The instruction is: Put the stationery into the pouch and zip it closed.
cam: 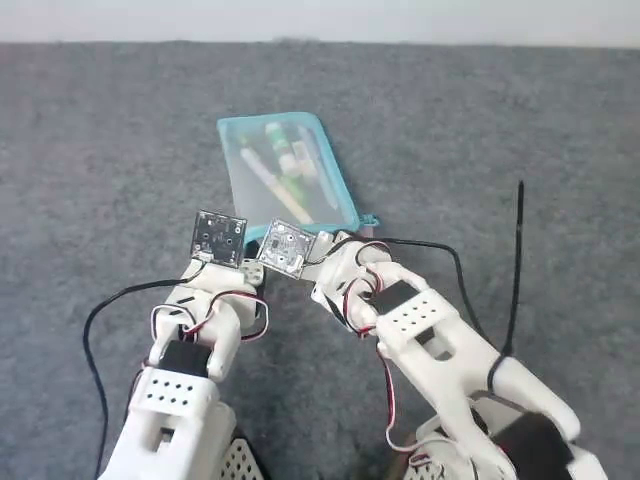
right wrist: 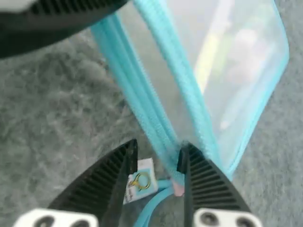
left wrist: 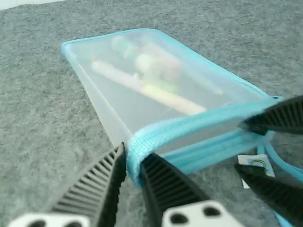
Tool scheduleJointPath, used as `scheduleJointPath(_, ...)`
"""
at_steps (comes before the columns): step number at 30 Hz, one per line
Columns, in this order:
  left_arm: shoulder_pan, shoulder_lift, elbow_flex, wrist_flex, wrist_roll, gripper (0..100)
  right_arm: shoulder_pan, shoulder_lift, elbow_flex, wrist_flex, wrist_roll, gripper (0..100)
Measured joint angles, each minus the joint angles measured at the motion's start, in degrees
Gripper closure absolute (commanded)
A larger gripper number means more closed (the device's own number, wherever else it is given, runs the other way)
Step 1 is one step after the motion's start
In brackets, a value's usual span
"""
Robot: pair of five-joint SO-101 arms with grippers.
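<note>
The pouch [cam: 290, 180] is translucent with a teal zipper edge and lies flat on the grey carpet. Several pens and markers [cam: 278, 185] show through its side [left wrist: 156, 92]. My left gripper [left wrist: 132, 158] is shut on the near corner of the teal zipper band [left wrist: 189, 127]. My right gripper [right wrist: 158, 151] is open, its fingers [right wrist: 118, 175] on either side of the zipper's [right wrist: 161, 94] other end, by the pinkish slider [right wrist: 177, 189]. In the left wrist view the right gripper's fingers [left wrist: 279, 116] stand spread around that end.
A small white tag [right wrist: 140, 182] on a teal cord lies on the carpet under the right gripper. Black cables [cam: 515, 270] trail beside both arms. Bare grey carpet [cam: 520, 120] surrounds the pouch up to the pale wall at the back.
</note>
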Motion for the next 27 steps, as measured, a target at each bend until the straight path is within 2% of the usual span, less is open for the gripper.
scheduleJointPath(5, 0.1, 0.0, 0.0, 0.0, 0.0, 99, 2.3, 2.1, -1.5, -4.2, 0.4, 86.8)
scheduleJointPath(11, 0.1, 0.0, 0.0, 0.0, 0.0, 99, 2.9, 3.4, -1.2, -6.9, 0.8, 99.4)
scheduleJointPath(15, 0.1, 0.0, 0.0, 0.0, -0.2, 99, 3.6, 1.7, 2.8, -10.1, 3.8, 96.1)
scheduleJointPath(22, 0.3, 0.0, 0.0, 0.0, -0.2, 99, 4.2, -13.2, 13.7, -10.5, 5.8, 87.5)
scheduleJointPath(27, 0.3, 0.0, 0.0, 0.0, -0.3, 99, 4.8, -21.2, 17.9, -9.1, 6.7, 86.5)
